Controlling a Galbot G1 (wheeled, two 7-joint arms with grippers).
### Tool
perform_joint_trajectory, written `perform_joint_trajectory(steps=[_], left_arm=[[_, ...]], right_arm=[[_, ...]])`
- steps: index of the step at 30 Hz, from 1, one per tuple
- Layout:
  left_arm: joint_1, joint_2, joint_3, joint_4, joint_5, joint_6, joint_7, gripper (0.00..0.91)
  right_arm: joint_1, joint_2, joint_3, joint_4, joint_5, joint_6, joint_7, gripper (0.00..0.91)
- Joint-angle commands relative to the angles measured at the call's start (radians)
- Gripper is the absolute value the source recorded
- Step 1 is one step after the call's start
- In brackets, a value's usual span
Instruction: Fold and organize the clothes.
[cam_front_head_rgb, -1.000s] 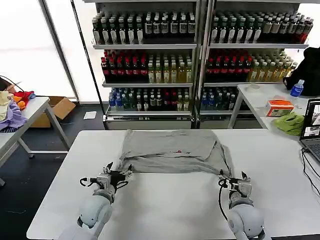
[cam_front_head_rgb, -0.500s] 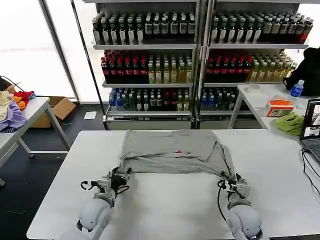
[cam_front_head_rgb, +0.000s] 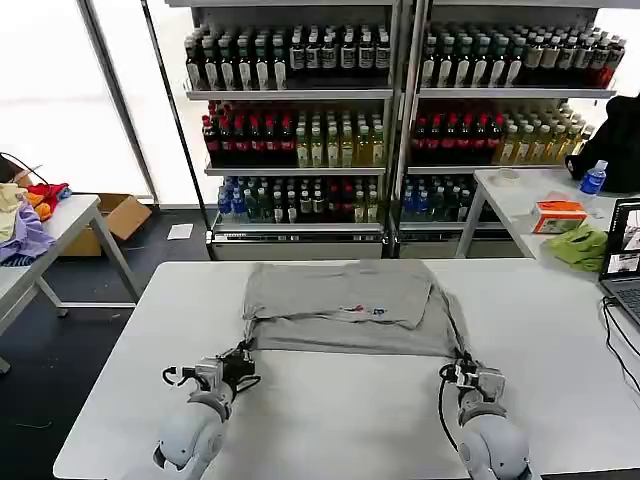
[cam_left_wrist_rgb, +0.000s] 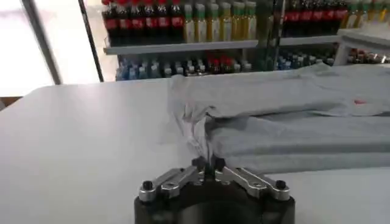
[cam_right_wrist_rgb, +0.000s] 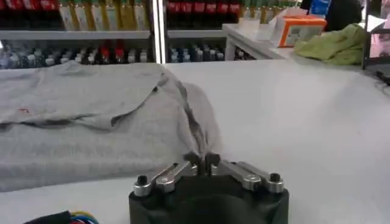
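A grey shirt (cam_front_head_rgb: 345, 305) lies folded over itself across the middle of the white table (cam_front_head_rgb: 330, 420), with a small coloured print on its top layer. My left gripper (cam_front_head_rgb: 243, 354) is shut on the shirt's near left corner (cam_left_wrist_rgb: 204, 137); its jaws pinch a thin ridge of cloth. At the near right corner, my right gripper (cam_front_head_rgb: 466, 366) is shut on the fabric (cam_right_wrist_rgb: 195, 131) in the same way. Both grippers (cam_left_wrist_rgb: 208, 163) (cam_right_wrist_rgb: 202, 159) sit low over the table, nearer to me than the shirt.
Shelves of bottles (cam_front_head_rgb: 400, 110) stand behind the table. A side table at right holds an orange box (cam_front_head_rgb: 559, 214), a green cloth (cam_front_head_rgb: 582, 246) and a laptop (cam_front_head_rgb: 622, 262). Another table with clothes (cam_front_head_rgb: 25, 225) is at far left. Bare tabletop surrounds the shirt.
Both grippers have pulled back toward me, dragging the shirt's near edge along. The shirt now lies flatter and more stretched, and its print shifted toward the near side.
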Motion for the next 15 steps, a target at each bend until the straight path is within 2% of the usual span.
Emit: perform_joint_trajectory(steps=[1, 8, 15], left_arm=[[0.078, 0.036, -0.004, -0.122, -0.007, -0.006, -0.017, 0.01], [0.22, 0.081, -0.017, -0.253, 0.003, -0.023, -0.036, 0.01], [0.378, 0.121, -0.041, -0.369, 0.02, -0.041, -0.047, 0.01]], right_arm=[[-0.041, -0.006, 0.004, 0.113, 0.006, -0.005, 0.016, 0.0], [-0.156, -0.006, 0.014, 0.271, 0.002, -0.002, 0.05, 0.0], [-0.321, 0.008, 0.024, 0.35, -0.034, 0.029, 0.062, 0.0]])
